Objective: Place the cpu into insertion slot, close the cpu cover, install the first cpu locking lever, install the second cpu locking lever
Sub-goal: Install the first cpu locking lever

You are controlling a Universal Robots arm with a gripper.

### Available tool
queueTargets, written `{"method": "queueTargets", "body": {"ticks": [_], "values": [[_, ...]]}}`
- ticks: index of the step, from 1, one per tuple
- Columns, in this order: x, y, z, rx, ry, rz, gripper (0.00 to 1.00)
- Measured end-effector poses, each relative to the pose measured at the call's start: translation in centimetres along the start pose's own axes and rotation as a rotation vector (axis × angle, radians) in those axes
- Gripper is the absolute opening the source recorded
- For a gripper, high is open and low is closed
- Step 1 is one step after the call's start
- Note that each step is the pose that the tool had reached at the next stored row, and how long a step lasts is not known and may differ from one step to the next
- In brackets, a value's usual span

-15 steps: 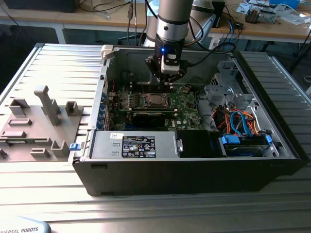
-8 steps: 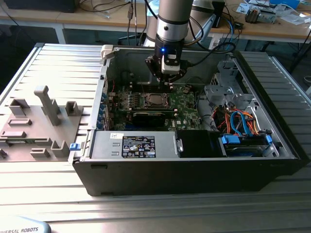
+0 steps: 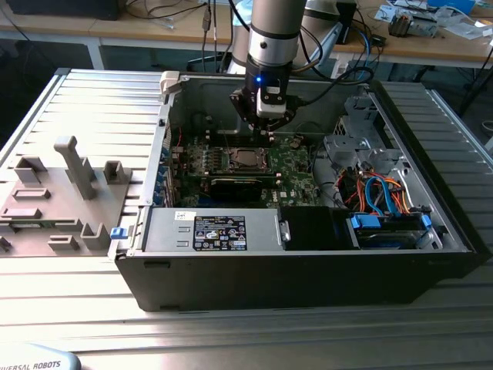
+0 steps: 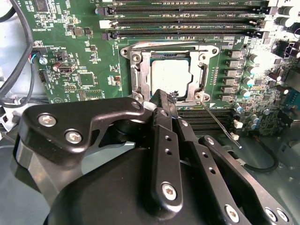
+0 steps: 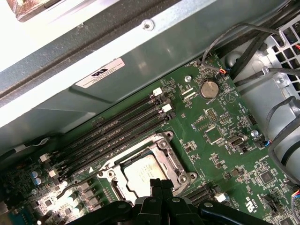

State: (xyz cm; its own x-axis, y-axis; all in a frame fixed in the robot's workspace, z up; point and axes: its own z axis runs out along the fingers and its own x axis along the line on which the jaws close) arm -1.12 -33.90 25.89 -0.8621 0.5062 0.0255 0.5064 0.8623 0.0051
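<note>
Exterior view: open computer case (image 3: 308, 270) lies on a slatted metal table (image 3: 231, 331). The arm comes down from above, with the gripper (image 3: 270, 132) low over the green motherboard (image 3: 296, 166), just at the far edge of the insertion slot (image 3: 248, 159). A long black expansion card (image 3: 239, 183) lies on the near side of the slot, and the power supply (image 3: 212, 231) is nearer again. A grey plastic fixture (image 3: 62, 193) sits on the table at the exterior view's left.

Second wrist view: the cpu (image 4: 171, 77) sits flat in the insertion slot (image 4: 169, 57), silver top up. The cpu cover (image 4: 140, 75) is down around it, framing the chip. The gripper (image 4: 165, 97) has its fingers (image 4: 161, 122) drawn narrow, tips together, nothing visible between them. The tips are at the edge of the cover, touching or just above it; hard to tell from this angle. A thin wire locking lever (image 4: 219, 123) sticks out from the socket corner, away from the frame, probably unlatched. The memory slots (image 4: 183, 18) run along the far side of the socket.

First wrist view: same layout, with the cpu (image 5: 140, 171) inside the cover (image 5: 164, 145) and the gripper (image 5: 161, 182) at the socket edge. The same thin lever (image 5: 79, 180) runs off the socket corner. A coin battery (image 5: 209, 87) is well apart on the board.
</note>
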Motion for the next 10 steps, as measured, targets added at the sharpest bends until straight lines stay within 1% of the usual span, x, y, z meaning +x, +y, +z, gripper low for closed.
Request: {"method": "queueTargets", "body": {"ticks": [2,10], "values": [[0.00,0.00,0.09,0.0005,0.0001,-0.019,0.11],[0.00,0.00,0.09,0.0005,0.0001,-0.020,0.11]]}}
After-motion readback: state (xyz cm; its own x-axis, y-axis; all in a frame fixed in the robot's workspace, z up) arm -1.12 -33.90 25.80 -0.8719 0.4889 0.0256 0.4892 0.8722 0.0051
